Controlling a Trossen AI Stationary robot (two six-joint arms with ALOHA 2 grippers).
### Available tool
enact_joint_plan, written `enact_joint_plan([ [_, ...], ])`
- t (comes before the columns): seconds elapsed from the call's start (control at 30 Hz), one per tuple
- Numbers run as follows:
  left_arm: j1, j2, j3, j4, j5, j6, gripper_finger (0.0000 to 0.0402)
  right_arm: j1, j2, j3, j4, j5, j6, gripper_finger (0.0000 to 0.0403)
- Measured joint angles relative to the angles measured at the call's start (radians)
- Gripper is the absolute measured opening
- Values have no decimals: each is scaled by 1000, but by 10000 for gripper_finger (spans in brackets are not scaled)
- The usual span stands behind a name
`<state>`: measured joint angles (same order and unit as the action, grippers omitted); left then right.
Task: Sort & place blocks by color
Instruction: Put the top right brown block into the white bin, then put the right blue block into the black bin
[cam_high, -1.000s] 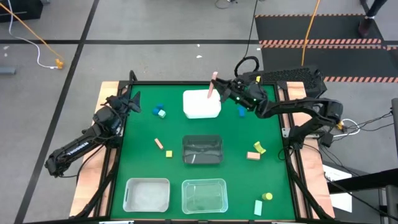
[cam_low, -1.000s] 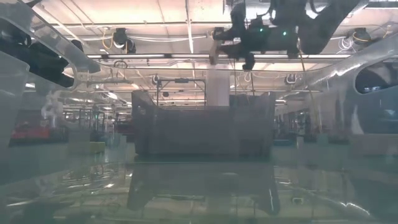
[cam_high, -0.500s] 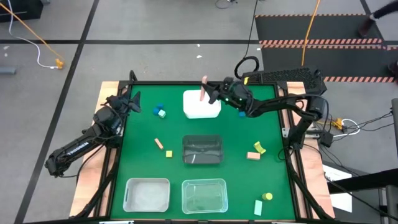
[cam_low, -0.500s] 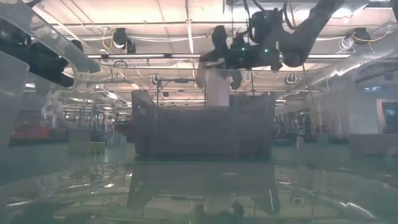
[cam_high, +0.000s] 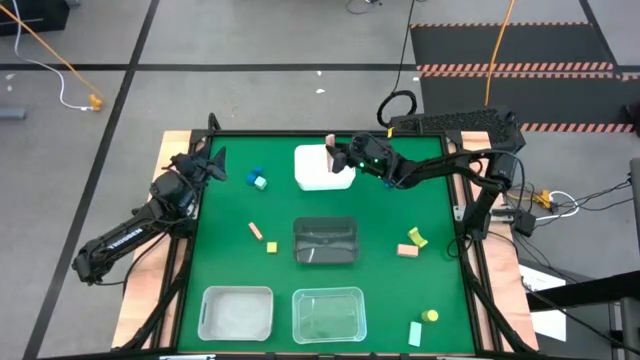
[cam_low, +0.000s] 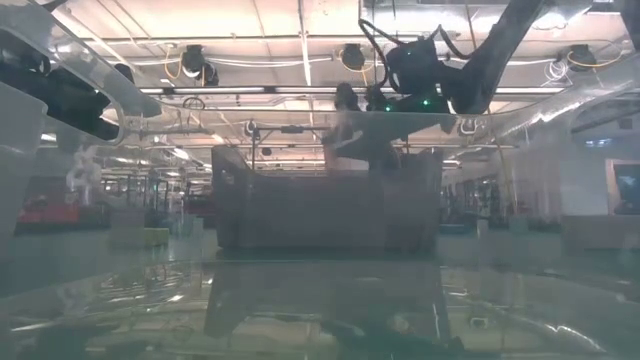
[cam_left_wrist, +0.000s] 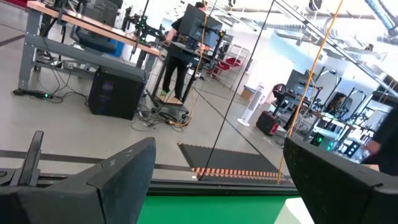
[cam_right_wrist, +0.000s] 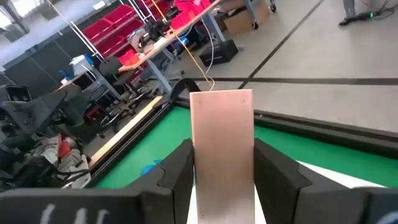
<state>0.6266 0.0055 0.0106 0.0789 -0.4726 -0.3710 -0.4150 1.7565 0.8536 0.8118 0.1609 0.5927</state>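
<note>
My right gripper (cam_high: 337, 156) is above the white bin (cam_high: 322, 176) at the table's far middle, shut on a tan bar block (cam_high: 330, 146). The right wrist view shows the bar (cam_right_wrist: 222, 143) standing up between the two fingers. In the low view the gripper (cam_low: 350, 108) hangs above the bins. My left gripper (cam_high: 208, 162) waits near the table's far left edge, open (cam_left_wrist: 217, 186), touching nothing. Loose blocks lie flat on the green mat: a blue and a mint one (cam_high: 257, 179), tan (cam_high: 256, 230), yellow (cam_high: 272, 246), yellow (cam_high: 417, 237), tan (cam_high: 406, 251), a yellow cylinder (cam_high: 431, 316), mint (cam_high: 415, 333). My right gripper pinches the tan bar between its two fingers (cam_right_wrist: 177, 171), one on each long side of its lower part (cam_right_wrist: 221, 186). The fingers lie along the bar, whose free end (cam_right_wrist: 222, 99) sticks out past the fingertips. The bar is lifted clear, over the white bin.
A dark bin (cam_high: 325, 255) sits mid-table, and two clear bins (cam_high: 236, 312) (cam_high: 328, 314) sit at the near edge. Wooden borders run along the left and right table edges. Open green mat lies between the bins and the loose blocks.
My right gripper has carried the tan bar toward the table's left, from beside the white bin's right edge to over the bin, and has come down somewhat. It stays shut on the bar.
</note>
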Motion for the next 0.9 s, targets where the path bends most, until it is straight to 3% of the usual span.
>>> enact_joint_plan([
  [0.33,0,0,0,0,0,0,351,-5,-2,0,-29,-1,-60,145],
  [0.7,0,0,0,0,0,0,351,-15,-10,0,-79,-5,-130,237],
  [0.8,0,0,0,0,0,0,351,-25,-52,0,-153,15,-192,251],
  [0.9,0,0,0,0,0,0,351,-32,-126,0,-303,103,-265,255],
])
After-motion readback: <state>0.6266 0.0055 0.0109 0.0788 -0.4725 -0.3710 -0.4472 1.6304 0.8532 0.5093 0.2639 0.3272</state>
